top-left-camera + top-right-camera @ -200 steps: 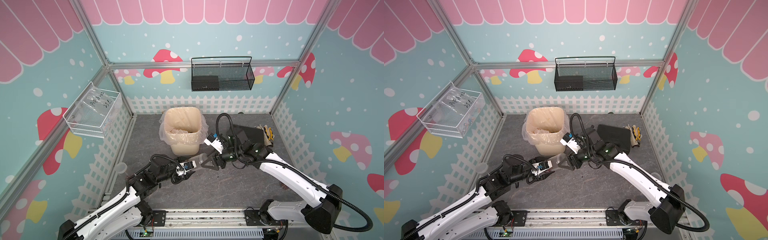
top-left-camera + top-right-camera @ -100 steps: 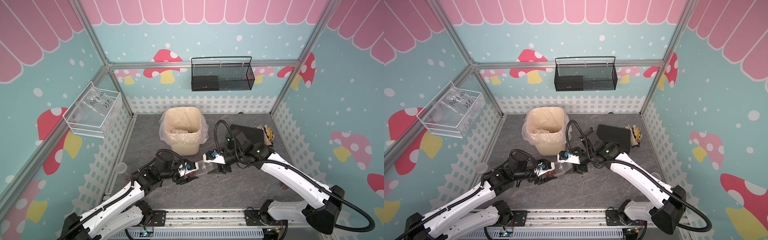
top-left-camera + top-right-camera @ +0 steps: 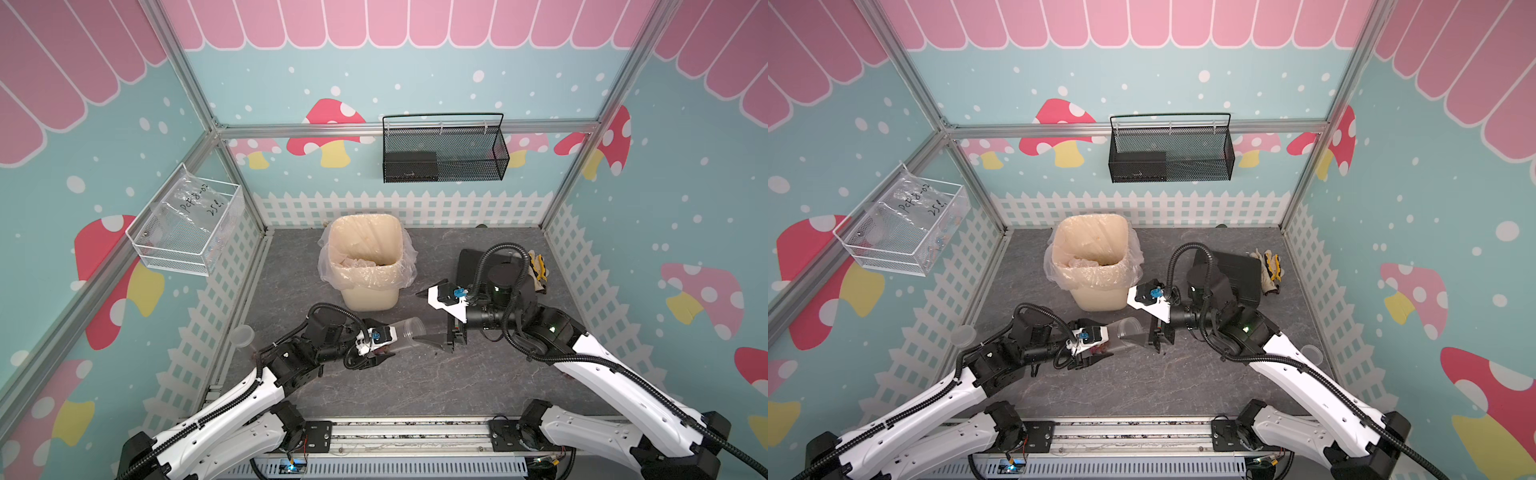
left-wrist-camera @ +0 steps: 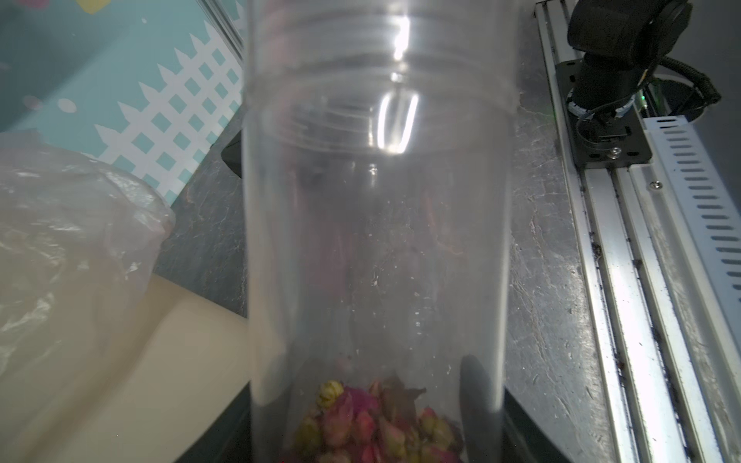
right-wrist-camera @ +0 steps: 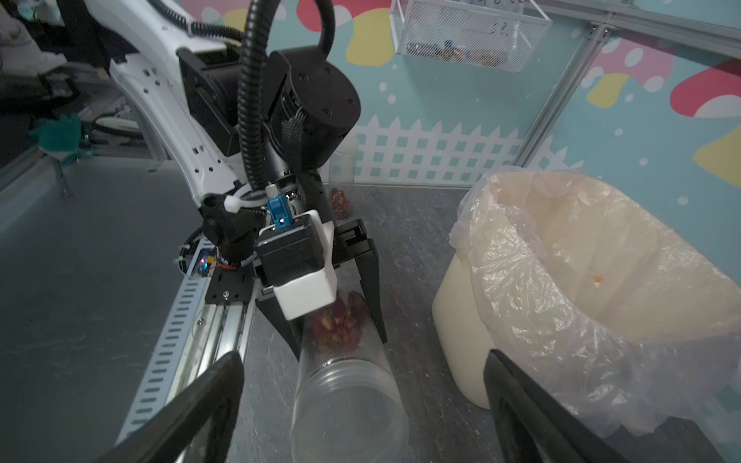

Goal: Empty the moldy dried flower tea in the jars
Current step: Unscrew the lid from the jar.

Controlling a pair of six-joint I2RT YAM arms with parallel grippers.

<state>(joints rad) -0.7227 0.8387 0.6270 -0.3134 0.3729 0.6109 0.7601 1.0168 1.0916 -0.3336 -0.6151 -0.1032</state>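
Observation:
A clear jar (image 3: 409, 330) (image 3: 1128, 330) lies almost level well above the floor, its mouth end toward my right arm. My left gripper (image 3: 384, 343) (image 3: 1098, 345) (image 5: 335, 316) is shut on its closed end. The moldy dried flower tea (image 4: 373, 421) (image 5: 341, 320), pink-red and yellowish buds, sits at that end between the left fingers (image 4: 477, 385). My right gripper (image 3: 419, 318) (image 3: 1136, 319) (image 5: 361, 409) stands wide open, one finger on each side of the jar (image 5: 349, 393), touching nothing. A second jar (image 3: 243, 334) (image 3: 963, 336) stands by the left fence.
The cream bin (image 3: 365, 293) (image 3: 1100, 297) (image 5: 461, 320) with its plastic liner stands just behind the held jar. A black case (image 3: 469, 266) and gloves (image 3: 538, 270) lie at the back right. The metal rail (image 3: 395, 432) runs along the front edge.
My right gripper's jaws have spread wide beside the jar's mouth end. The left gripper still holds the jar in much the same place.

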